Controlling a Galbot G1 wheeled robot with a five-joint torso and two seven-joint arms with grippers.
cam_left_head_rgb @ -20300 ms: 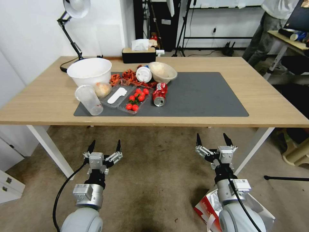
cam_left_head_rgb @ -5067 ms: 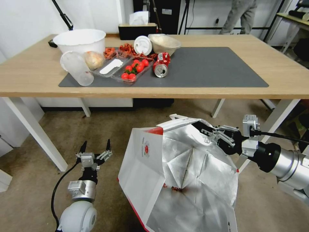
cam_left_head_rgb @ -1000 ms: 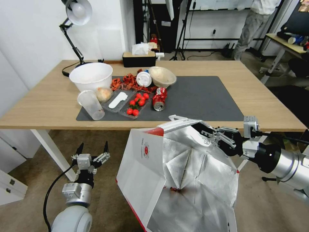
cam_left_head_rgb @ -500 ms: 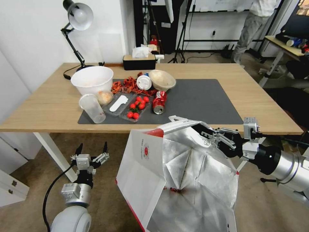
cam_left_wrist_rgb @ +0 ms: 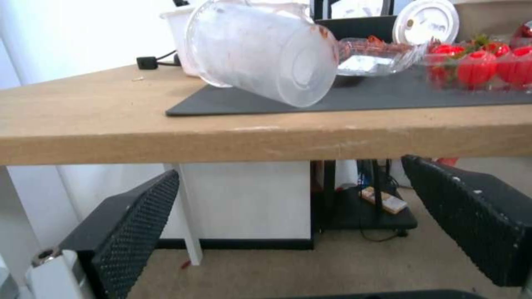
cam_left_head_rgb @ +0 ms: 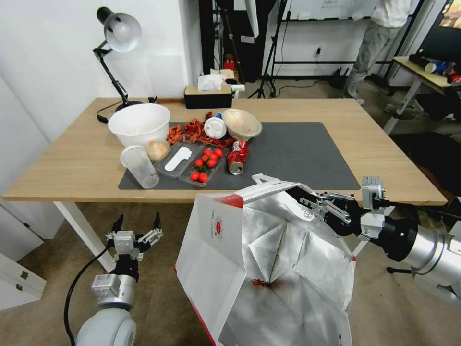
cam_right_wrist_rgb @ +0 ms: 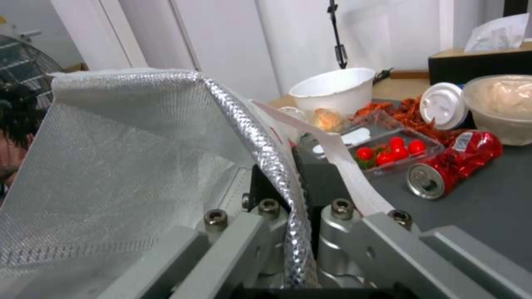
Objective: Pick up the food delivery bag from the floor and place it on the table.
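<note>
The food delivery bag (cam_left_head_rgb: 269,259) hangs off the floor (cam_left_head_rgb: 163,293) in front of the table (cam_left_head_rgb: 384,158), its mouth open toward me and showing crinkly silver foil, with a white face and a small red logo on its left. My right gripper (cam_left_head_rgb: 307,197) is shut on the bag's upper rim; in the right wrist view the foil edge (cam_right_wrist_rgb: 260,137) runs between the closed jaws of the right gripper (cam_right_wrist_rgb: 288,182) and a white handle strap passes to the right of them. The bag's top stands about level with the table's front edge. My left gripper (cam_left_head_rgb: 137,226) is open and low beside the table leg, holding nothing.
On the left half of the dark grey mat (cam_left_head_rgb: 297,149) sit a tipped clear cup (cam_left_head_rgb: 139,166), a tray of tomatoes (cam_left_head_rgb: 204,166) and a crushed red can (cam_left_head_rgb: 237,157), with a white bowl on the bare wood just left of the mat. A lamp (cam_left_head_rgb: 117,33) and a tissue box (cam_left_head_rgb: 208,96) stand behind. A white table leg (cam_left_head_rgb: 84,230) is near my left arm.
The whole picture has shifted, with the table sliding lower in view, so the camera has risen. The bag has been grasped and lifted by the right gripper. The left gripper has moved a little left and lower.
</note>
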